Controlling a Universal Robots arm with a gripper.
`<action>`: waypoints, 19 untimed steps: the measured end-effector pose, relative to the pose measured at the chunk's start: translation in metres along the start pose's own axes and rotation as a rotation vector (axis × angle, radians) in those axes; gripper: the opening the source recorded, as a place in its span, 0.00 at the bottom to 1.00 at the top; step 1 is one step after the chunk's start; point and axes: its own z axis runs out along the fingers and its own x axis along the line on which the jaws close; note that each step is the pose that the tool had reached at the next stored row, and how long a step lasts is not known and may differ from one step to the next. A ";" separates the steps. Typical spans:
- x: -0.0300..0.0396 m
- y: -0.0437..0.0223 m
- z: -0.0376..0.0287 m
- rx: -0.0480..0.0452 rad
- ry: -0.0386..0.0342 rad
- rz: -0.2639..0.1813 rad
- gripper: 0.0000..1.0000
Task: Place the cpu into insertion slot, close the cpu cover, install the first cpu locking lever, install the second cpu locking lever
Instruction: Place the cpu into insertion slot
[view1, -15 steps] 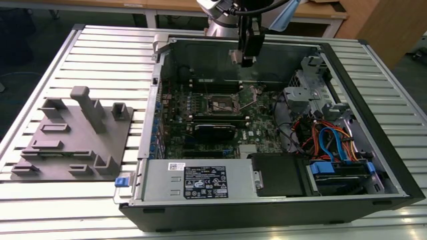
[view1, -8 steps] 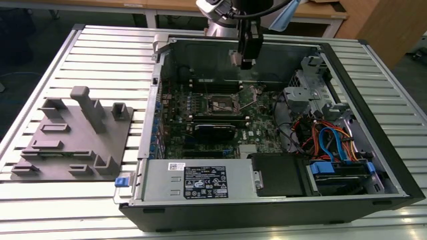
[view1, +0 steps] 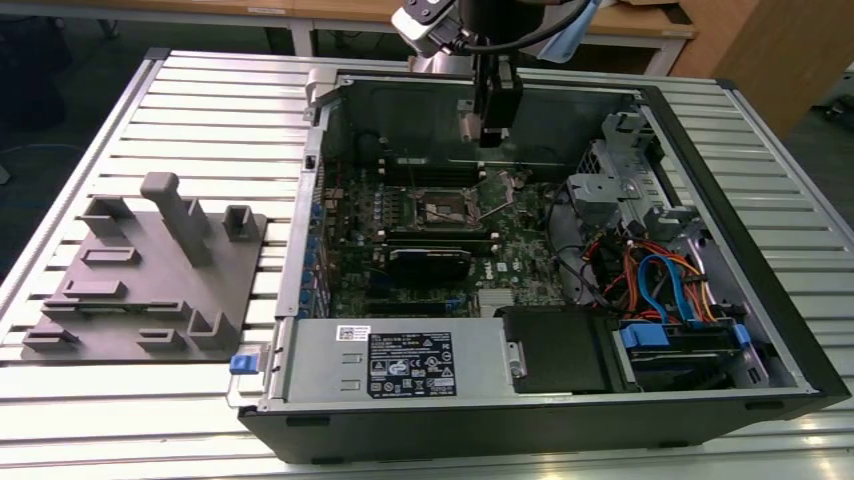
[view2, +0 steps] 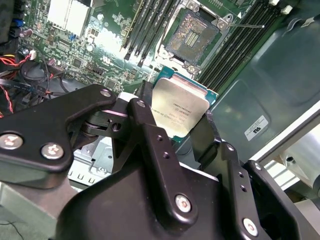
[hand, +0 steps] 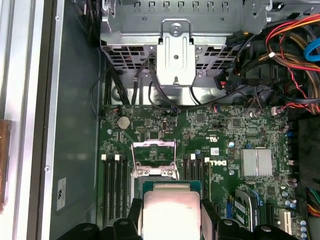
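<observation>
While the gripper (view1: 483, 132) (view2: 175, 109) (hand: 170, 223) hangs over the far end of the open case (view1: 747, 190), we see its fingers (view2: 150, 130) clamped on two opposite edges of the cpu (view2: 181, 107) (hand: 169, 212), whose silver top faces both wrist cameras. The cpu is up in the air, well apart from the slot (view1: 447, 207) (view2: 192, 34). The slot sits on the green board (view1: 514, 270) (hand: 210, 130) with its dark contact field bare inside a thin silver rim. The space right above the slot lies open. Around it the room is tighter. Long black memory slots (view2: 145, 25) run close along one side of it, and a second set (view2: 235, 45) runs along the other. A thin wire lever (view2: 245, 25) juts out past one corner of the rim. In the exterior view a black block (view1: 427, 262) lies on the board just nearer than the slot. A grey metal drive cage (view1: 601, 190) (hand: 175, 50) rises at the exterior view's right of it. Red, orange and blue cables (view1: 654, 280) (hand: 295, 40) crowd in on the near side of the cage. A finned heatsink (hand: 256, 162) stands on the board near the cables. The case's grey wall (hand: 75, 125) bounds the board close behind the gripper. Outside the case, on the slatted table (view1: 227, 100), a grey fixture tray (view1: 147, 270) rests at the exterior view's left, well apart from the work.
</observation>
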 end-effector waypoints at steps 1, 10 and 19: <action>0.0000 0.0000 0.0000 0.0000 0.0000 0.000 0.54; 0.0000 -0.0003 0.0034 -0.0005 0.0002 0.000 0.54; -0.0001 -0.0005 0.0058 -0.0006 0.0003 0.000 0.54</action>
